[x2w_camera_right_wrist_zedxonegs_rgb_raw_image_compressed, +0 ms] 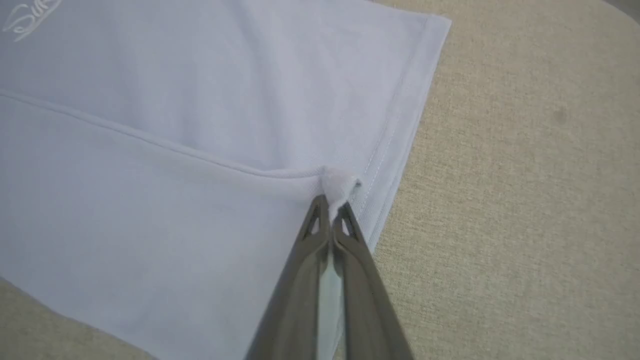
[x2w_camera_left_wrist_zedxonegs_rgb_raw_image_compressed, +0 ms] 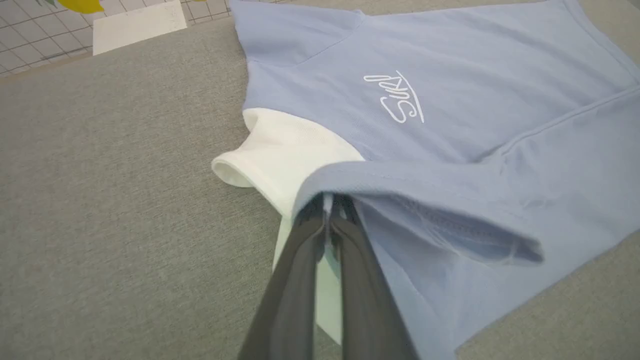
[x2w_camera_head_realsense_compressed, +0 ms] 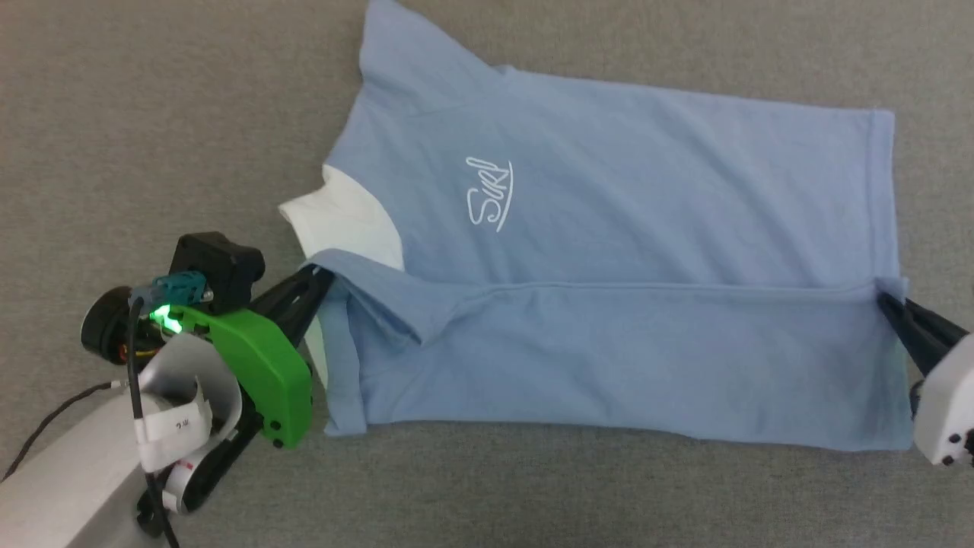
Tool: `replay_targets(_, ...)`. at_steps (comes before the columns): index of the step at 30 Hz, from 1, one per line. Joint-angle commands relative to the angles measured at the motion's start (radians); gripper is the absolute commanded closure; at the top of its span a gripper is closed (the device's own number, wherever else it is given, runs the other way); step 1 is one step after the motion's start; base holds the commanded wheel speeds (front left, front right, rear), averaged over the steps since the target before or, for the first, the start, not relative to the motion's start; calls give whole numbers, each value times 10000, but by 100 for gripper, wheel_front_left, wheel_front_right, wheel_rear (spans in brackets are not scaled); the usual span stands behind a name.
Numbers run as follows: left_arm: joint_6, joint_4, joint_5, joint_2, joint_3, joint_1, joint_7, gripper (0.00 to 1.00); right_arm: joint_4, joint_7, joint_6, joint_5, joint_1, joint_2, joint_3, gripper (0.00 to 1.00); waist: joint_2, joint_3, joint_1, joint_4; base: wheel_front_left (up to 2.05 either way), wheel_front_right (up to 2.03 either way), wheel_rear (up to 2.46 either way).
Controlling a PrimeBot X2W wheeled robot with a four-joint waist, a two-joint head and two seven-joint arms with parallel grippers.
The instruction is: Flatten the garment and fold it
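Note:
The garment (x2w_camera_head_realsense_compressed: 609,228), a light blue shirt with a white script logo (x2w_camera_head_realsense_compressed: 488,194) and a white collar (x2w_camera_head_realsense_compressed: 346,217), lies sideways on the grey surface, collar to the left. Its near long side is folded over onto the middle, leaving a straight edge across the shirt. My left gripper (x2w_camera_head_realsense_compressed: 319,275) is shut on the folded edge at the collar end; the left wrist view shows the garment (x2w_camera_left_wrist_zedxonegs_rgb_raw_image_compressed: 450,100) draped over my left gripper (x2w_camera_left_wrist_zedxonegs_rgb_raw_image_compressed: 330,200). My right gripper (x2w_camera_head_realsense_compressed: 886,301) is shut on the same edge at the hem end, pinching a tuft of the garment (x2w_camera_right_wrist_zedxonegs_rgb_raw_image_compressed: 200,125) at my right gripper (x2w_camera_right_wrist_zedxonegs_rgb_raw_image_compressed: 332,197).
A grey fabric surface (x2w_camera_head_realsense_compressed: 152,114) lies all around the shirt. In the left wrist view a tiled floor (x2w_camera_left_wrist_zedxonegs_rgb_raw_image_compressed: 30,45) and a white sheet (x2w_camera_left_wrist_zedxonegs_rgb_raw_image_compressed: 137,22) show beyond the surface's far edge. A black cable (x2w_camera_head_realsense_compressed: 53,418) trails from the left arm.

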Motion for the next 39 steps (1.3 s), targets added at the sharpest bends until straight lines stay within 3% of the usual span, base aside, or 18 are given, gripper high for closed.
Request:
replay_targets(1,-94,282,136,-119,-1,-201,-132,100,164,-91,-15,-64,-249,-27,161,100,-1,749,1,-296,0,0,0)
replay_targets(8,-334,1685,60,-687,-174,-359,-355,100,1108,-347,-15,68,-914,-24,824,100,-1,1130,1,-323,0,0,0)
replay_targets(9,-330,1792,30,-805,-140,-368,-488,88,1211,-380,-15,138,-948,-9,824,100,-1,1127,1,-300,0,0,0)
replay_targets(10,-334,1875,14,-887,-121,-372,-587,75,1275,-406,-15,172,-966,-9,818,93,-1,1109,1,-282,0,0,0)
replay_targets(11,-351,1974,24,-969,-115,-379,-706,63,1330,-429,-15,200,-971,-26,817,52,-1,1065,1,-261,0,0,0)
replay_targets(12,-357,2055,19,-1042,-106,-375,-803,57,1361,-452,-15,225,-960,-32,795,0,-1,1010,1,-243,0,0,0)
replay_targets(14,-400,2211,-7,-1187,-114,-356,-967,19,1381,-533,-15,302,-912,6,688,0,-1,848,1,-212,0,0,0)
replay_targets(16,-427,2326,-65,-1334,-90,-306,-1162,0,1335,-601,-15,353,-817,42,575,0,-1,633,1,-187,0,0,0)
replay_targets(22,-104,2267,-100,-1505,248,224,-2176,0,679,-916,-15,307,-267,482,-102,0,-1,-275,1,-170,0,0,0)
replay_targets(24,219,2043,-69,-1484,489,602,-2713,0,311,-1131,-15,103,32,757,-487,0,-1,-559,1,-165,0,0,0)
replay_targets(25,668,1739,76,-1418,757,1042,-3332,0,-69,-1536,-15,-314,341,1147,-989,0,-1,-817,1,-151,0,0,0)
replay_targets(29,1614,1115,228,-1408,1242,2146,-4406,0,-624,-2590,-15,-1560,1034,2226,-1970,0,-1,-1218,1,-75,0,0,0)
replay_targets(34,2809,591,708,-1936,1796,3728,-5031,0,-760,-4049,-15,-3187,1913,3854,-2847,0,-1,-1591,1,3,0,0,0)
replay_targets(39,3258,386,1215,-2892,2333,5042,-5098,0,-330,-4777,-15,-3659,2463,4629,-3157,0,-1,-1780,1,64,0,0,0)
